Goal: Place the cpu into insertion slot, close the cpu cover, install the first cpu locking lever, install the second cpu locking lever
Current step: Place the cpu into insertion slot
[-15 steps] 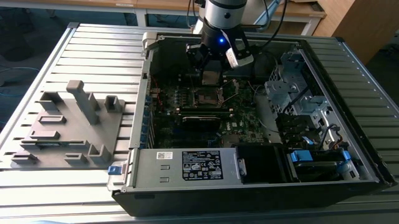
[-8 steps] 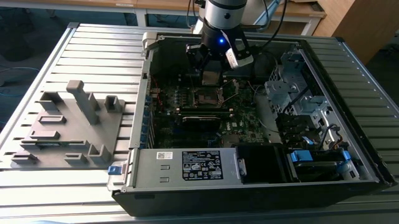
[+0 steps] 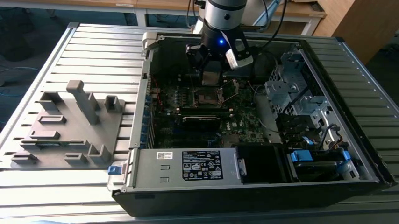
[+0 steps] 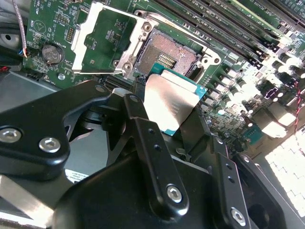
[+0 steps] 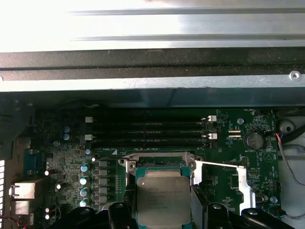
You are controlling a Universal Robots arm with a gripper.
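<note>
Now pinches the cpu (image 4: 171,95) by two edges in the part-open pincer (image 4: 164,114) and holds it just over the bare insertion slot (image 4: 167,57). Shows the cpu cover (image 4: 132,45) flipped open beside the slot, inside the computer case (image 3: 249,200).

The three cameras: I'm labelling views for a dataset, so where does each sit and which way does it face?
Exterior view: off the arm, high up, looking down into the open computer case; the arm and gripper show.
First wrist view: on the arm, facing the motherboard; black fingers flank the cpu.
Second wrist view: on the arm, looking past the gripper at the insertion slot and open cpu cover.
Shared: both wrist views show the gripped cpu.
</note>
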